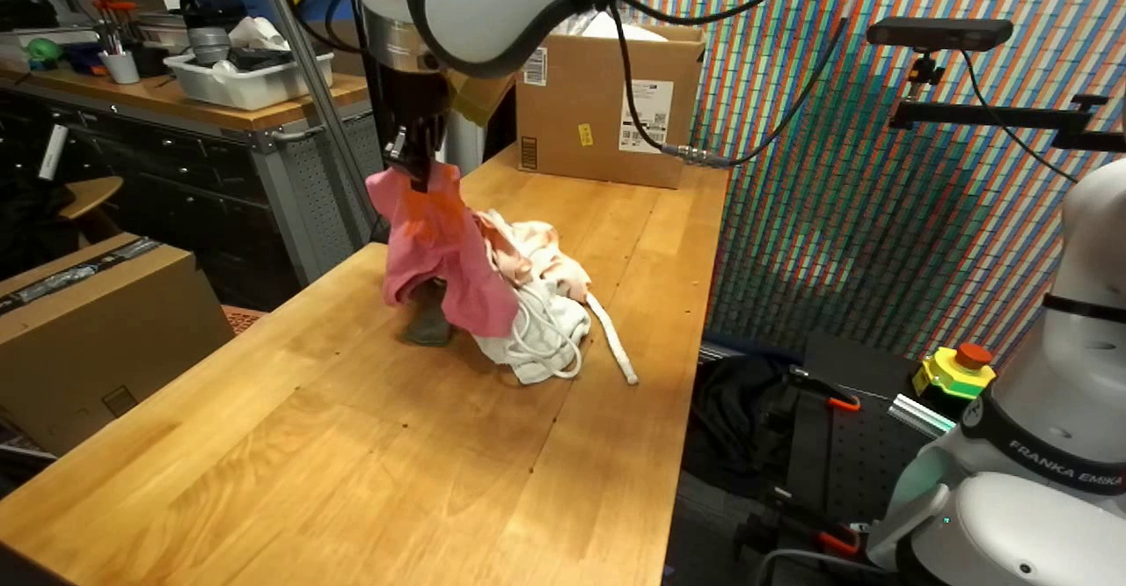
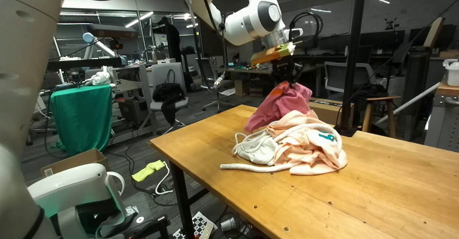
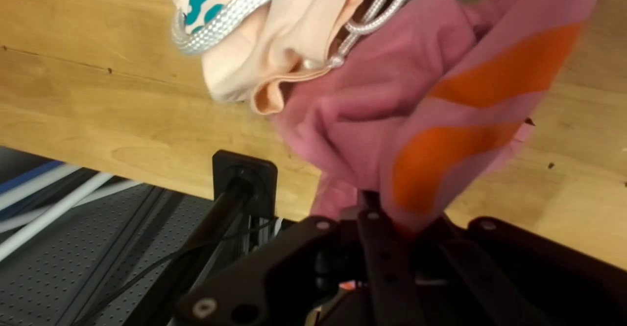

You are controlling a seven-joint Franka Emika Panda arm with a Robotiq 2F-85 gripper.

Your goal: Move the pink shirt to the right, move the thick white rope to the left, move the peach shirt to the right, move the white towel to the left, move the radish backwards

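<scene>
My gripper (image 1: 420, 178) is shut on the pink shirt (image 1: 453, 256), which hangs in folds above the table and partly in front of the other cloths. Its orange print shows in the wrist view, where my gripper (image 3: 397, 213) pinches one end. Below lies a heap: the peach shirt (image 2: 303, 153) with teal lettering and the white towel (image 2: 256, 151) beside it. Across the peach shirt curves the thick white rope (image 2: 247, 167), one end lying out on the wood. Whether the shirt's lower edge touches the heap I cannot tell. The radish is hidden or out of view.
Thin white string (image 1: 528, 326) loops over the towel. A black post (image 2: 348, 109) stands at the table's edge close to the heap. A large cardboard box (image 1: 607, 111) sits at one end of the wooden table (image 1: 352, 463). A dark patch shows beneath the hanging shirt.
</scene>
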